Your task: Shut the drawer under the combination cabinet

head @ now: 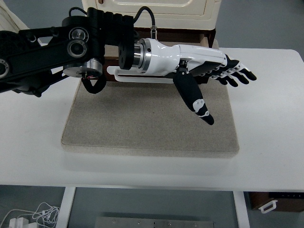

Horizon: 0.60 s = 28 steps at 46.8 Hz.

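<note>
Nearest, my left robot hand [209, 78] hangs above the grey mat [142, 128], fingers spread and holding nothing. Behind it, beneath the cream cabinet [156, 7], the drawer [207, 43] seems not yet pushed in; closing remains, I judge.

Left hand [209, 76], fingers outstretched, across the drawer [209, 42] front, above the grey mat [142, 123].

The left arm [71, 47] crossing the upper frame hides most of the drawer [209, 40], leaving only part of its white handle [118, 76] showing. The cream cabinet [190, 7] is cut off by the top edge.
</note>
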Each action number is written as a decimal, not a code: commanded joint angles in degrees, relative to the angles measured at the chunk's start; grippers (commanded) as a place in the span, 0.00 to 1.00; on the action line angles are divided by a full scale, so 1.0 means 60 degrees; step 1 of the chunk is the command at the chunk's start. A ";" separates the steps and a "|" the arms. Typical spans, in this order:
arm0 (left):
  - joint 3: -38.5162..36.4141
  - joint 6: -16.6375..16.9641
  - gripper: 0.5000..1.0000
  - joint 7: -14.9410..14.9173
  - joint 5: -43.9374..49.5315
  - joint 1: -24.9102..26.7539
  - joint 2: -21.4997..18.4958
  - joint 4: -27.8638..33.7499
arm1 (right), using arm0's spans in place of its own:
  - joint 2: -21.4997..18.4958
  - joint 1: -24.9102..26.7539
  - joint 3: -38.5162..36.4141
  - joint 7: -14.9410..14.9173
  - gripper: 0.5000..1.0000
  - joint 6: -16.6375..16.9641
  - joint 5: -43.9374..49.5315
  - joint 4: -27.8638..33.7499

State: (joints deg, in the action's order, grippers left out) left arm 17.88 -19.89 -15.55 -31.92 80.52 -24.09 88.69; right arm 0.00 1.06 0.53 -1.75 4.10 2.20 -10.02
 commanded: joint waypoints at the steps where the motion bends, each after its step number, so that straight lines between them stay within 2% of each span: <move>1: -0.0080 -0.0419 0.99 -0.0513 0.0002 -0.0002 -0.0043 0.0013 | 0.0000 0.0000 0.0000 -0.0001 0.90 -0.0009 0.0000 0.0000; 10: -0.0402 -0.0933 0.99 -0.1333 0.0002 -0.0032 -0.0131 0.0013 | 0.0000 0.0000 0.0000 -0.0001 0.90 0.0005 0.0000 0.0000; 19: -0.1061 -0.1094 1.00 -0.2358 -0.0013 -0.0002 -0.0116 -0.0089 | 0.0000 0.0000 0.0000 -0.0001 0.90 -0.0009 0.0000 0.0000; 28: -0.1179 -0.1138 1.00 -0.3179 -0.0013 0.0042 -0.0014 -0.0440 | 0.0000 0.0000 0.0000 -0.0001 0.90 0.0005 0.0000 0.0000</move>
State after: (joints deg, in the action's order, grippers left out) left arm 10.86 -26.61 -33.09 -31.99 80.66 -24.30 87.20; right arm 0.00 1.06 0.53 -1.75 4.12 2.20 -10.02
